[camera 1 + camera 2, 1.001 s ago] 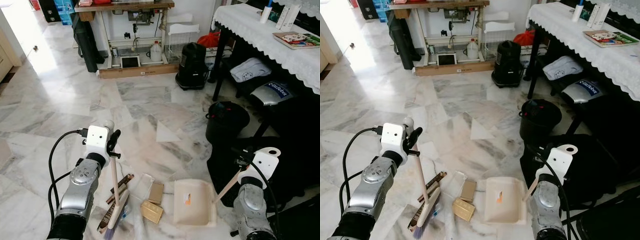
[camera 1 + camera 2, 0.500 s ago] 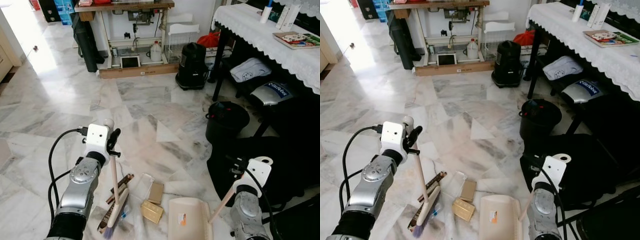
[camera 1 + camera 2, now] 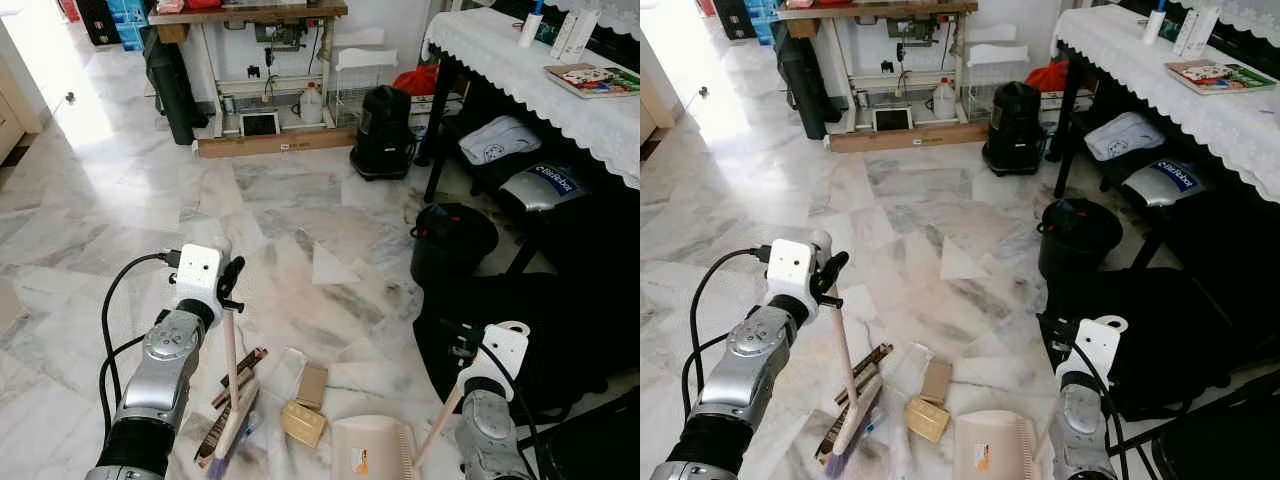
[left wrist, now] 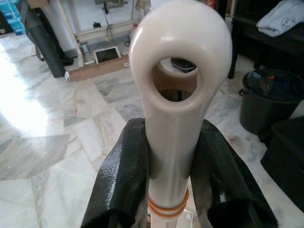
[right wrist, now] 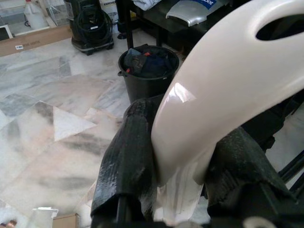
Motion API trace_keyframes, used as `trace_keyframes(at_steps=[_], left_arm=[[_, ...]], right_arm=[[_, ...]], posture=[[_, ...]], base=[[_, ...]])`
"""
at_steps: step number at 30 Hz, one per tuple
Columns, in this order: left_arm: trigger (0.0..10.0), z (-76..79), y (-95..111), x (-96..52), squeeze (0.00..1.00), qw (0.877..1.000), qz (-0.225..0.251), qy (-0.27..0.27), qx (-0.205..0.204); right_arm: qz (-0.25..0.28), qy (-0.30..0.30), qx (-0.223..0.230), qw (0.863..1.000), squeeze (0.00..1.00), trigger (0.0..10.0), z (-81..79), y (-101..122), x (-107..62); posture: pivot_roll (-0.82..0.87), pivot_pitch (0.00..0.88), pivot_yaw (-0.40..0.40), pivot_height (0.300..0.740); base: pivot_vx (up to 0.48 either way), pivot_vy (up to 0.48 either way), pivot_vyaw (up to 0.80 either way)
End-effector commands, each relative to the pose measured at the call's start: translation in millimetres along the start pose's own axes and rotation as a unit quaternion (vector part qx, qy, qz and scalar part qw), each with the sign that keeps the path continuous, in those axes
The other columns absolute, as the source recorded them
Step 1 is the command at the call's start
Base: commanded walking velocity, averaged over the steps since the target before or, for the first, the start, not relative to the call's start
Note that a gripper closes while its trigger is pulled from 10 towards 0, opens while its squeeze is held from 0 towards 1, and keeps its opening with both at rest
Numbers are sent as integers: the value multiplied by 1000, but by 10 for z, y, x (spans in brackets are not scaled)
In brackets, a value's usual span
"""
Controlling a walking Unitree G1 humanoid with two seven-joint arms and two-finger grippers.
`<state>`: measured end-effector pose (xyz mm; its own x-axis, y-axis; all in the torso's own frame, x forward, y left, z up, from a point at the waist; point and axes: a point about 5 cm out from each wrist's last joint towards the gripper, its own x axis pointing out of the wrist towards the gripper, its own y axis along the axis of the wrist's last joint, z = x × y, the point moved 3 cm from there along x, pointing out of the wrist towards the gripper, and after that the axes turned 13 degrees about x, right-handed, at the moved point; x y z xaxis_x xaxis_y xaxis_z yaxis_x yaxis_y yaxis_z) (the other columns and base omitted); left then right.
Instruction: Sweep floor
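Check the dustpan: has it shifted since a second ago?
Yes. The dustpan, held by the right gripper, has drawn back toward the robot, farther from the black bin, and now sits nearer the robot than the small boxes.

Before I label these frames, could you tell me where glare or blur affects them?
Left eye view: sunlight washes out the floor at upper left. Left wrist view: the same glare; broom handle is soft. Right wrist view: a highlight on the blurred dustpan handle.

Open marble floor (image 3: pixel 130 200) ahead, black bin (image 3: pixel 452 240) and draped table (image 3: pixel 540 80) crowding right
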<state>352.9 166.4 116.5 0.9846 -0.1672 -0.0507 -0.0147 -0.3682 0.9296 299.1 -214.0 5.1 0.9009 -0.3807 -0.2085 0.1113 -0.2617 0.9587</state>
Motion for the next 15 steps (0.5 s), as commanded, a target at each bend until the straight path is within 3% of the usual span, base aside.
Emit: trace_keyframes(at_steps=[1,15], left_arm=[[10000,-43,66,33,0,1000,6,0,17],[10000,-43,66,33,0,1000,6,0,17]], right_arm=[[-11,10,2,1000,0,10000,-59,-39,-9],[-11,10,2,1000,0,10000,-59,-39,-9]], posture=[[-4,0,17,740],[-4,0,17,740]], base=[[0,0,0],[0,0,0]])
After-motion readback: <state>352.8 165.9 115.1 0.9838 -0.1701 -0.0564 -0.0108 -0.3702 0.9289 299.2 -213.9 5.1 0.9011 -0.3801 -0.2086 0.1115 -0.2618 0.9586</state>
